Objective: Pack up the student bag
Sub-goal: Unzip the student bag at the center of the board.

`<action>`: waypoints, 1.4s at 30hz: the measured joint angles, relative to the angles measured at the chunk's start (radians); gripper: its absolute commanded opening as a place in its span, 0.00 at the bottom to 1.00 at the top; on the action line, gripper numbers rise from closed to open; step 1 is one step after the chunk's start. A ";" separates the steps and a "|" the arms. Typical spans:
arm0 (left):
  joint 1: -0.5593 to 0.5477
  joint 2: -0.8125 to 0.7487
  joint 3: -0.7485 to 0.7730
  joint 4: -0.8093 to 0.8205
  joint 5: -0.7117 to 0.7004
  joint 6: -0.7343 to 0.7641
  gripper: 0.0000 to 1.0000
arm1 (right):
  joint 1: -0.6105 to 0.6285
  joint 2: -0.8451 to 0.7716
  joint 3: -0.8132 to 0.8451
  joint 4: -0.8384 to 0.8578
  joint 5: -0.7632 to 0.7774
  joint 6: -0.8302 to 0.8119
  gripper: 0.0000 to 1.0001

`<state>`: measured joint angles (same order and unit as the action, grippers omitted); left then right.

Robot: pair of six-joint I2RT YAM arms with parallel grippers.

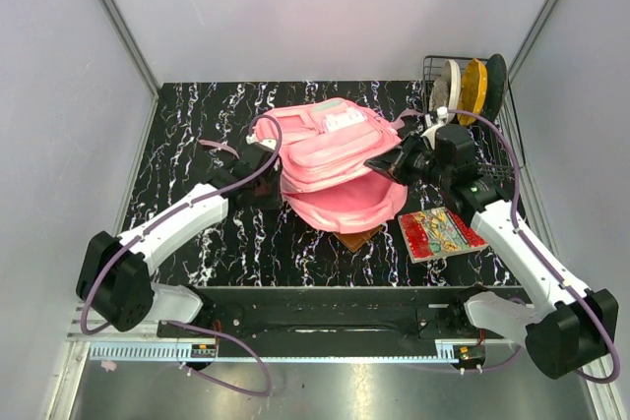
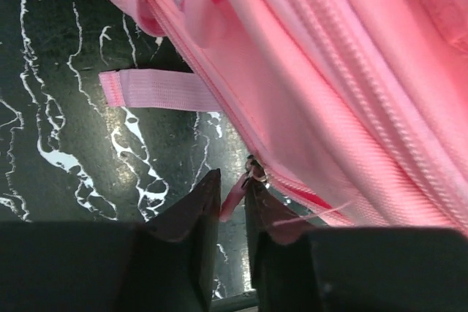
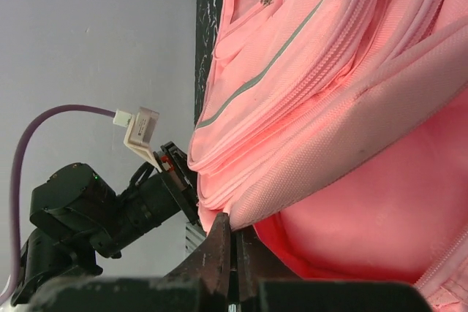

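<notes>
The pink student bag (image 1: 330,154) lies in the middle of the table, its main opening facing the arms. My left gripper (image 1: 268,187) is at the bag's left side. In the left wrist view its jaws (image 2: 232,184) are nearly closed on the pink zipper pull (image 2: 235,193) at the end of the zip. My right gripper (image 1: 386,166) is at the bag's right side. Its jaws (image 3: 234,233) are shut on the fabric edge of the bag's opening (image 3: 292,195) and hold it lifted, so the pink lining (image 3: 365,210) shows.
A colourful book (image 1: 440,233) lies flat to the right of the bag. A brown flat object (image 1: 356,239) sticks out from under the bag's front. A wire rack (image 1: 471,86) with plates stands at the back right. A loose pink strap (image 2: 157,89) lies on the table.
</notes>
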<state>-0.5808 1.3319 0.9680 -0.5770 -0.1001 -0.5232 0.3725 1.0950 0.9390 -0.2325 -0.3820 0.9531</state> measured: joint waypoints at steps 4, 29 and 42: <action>0.012 0.000 0.003 -0.027 -0.012 0.008 0.66 | -0.008 0.000 0.000 0.003 -0.005 0.000 0.00; -0.362 -0.125 0.137 0.104 0.063 0.258 0.99 | 0.079 0.200 0.071 0.070 0.013 -0.047 0.00; -0.381 0.055 0.243 0.212 0.001 0.455 0.69 | 0.079 0.135 0.066 0.052 0.028 -0.048 0.00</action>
<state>-0.9623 1.3872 1.2106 -0.3649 -0.0994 -0.0685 0.4519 1.2297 1.0050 -0.1802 -0.3538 0.9054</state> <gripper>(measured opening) 0.845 0.020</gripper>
